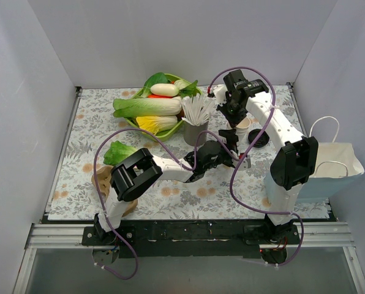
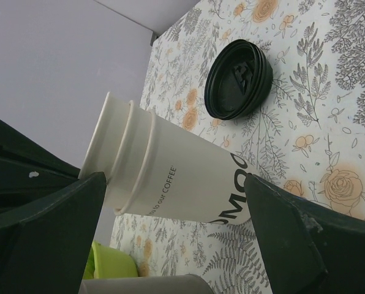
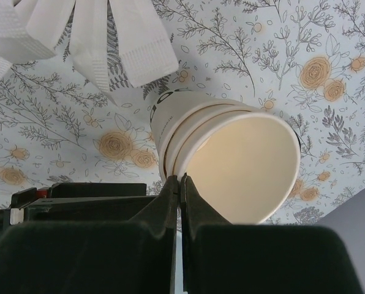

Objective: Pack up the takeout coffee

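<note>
Cup stack (image 3: 244,165) mid-frame, separating step: R gripper (image 3: 181,179) pinches rim, L gripper (image 2: 175,184) wide astride. Next prob: L clamps, R pulls.

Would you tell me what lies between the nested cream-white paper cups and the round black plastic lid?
Only bare floral tablecloth separates the paper cups and the black lid; the left wrist view shows it.

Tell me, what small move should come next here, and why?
Probably close the left end effector on the paper cups: it stands open astride the nested stack, while the right end effector pinches a rim, likely to pull one cup free.
</note>
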Available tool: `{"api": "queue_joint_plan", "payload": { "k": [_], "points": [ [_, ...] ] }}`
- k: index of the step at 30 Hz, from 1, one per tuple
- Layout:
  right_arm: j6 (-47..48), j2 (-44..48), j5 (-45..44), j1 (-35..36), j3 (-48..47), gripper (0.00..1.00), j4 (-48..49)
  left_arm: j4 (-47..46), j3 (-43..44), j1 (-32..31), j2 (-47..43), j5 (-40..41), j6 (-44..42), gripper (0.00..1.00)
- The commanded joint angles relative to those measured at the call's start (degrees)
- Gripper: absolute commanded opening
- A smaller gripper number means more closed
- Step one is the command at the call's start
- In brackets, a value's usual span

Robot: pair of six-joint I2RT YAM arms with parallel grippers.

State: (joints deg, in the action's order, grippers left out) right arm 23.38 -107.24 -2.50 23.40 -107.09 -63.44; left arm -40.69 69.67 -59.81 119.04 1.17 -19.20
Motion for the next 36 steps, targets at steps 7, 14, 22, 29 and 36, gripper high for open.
{"api": "queue_joint_plan", "payload": {
  "k": [7,14,22,29,36],
  "points": [
    [0.3,2.2,1.4,1.0,-0.2,0.01,-1.2,0.3,4.0,-0.1,0.7,4.3,0.8,0.98],
    [0.3,0.8,-0.2,1.0,-3.5,0.01,-0.6,2.2,2.9,-0.1,0.3,4.7,2.0,0.98],
    [0.6,-0.1,-0.7,1.0,-5.3,0.01,-0.6,2.5,2.6,0.0,1.3,5.2,2.8,0.98],
    [1.0,-0.7,-1.0,1.0,-6.5,0.01,-0.2,5.1,2.8,0.3,2.7,5.6,5.2,0.98],
    [1.9,-1.0,-2.4,0.9,-4.7,0.01,0.6,4.4,2.1,0.3,4.5,6.1,6.1,0.98]
  ]
}}
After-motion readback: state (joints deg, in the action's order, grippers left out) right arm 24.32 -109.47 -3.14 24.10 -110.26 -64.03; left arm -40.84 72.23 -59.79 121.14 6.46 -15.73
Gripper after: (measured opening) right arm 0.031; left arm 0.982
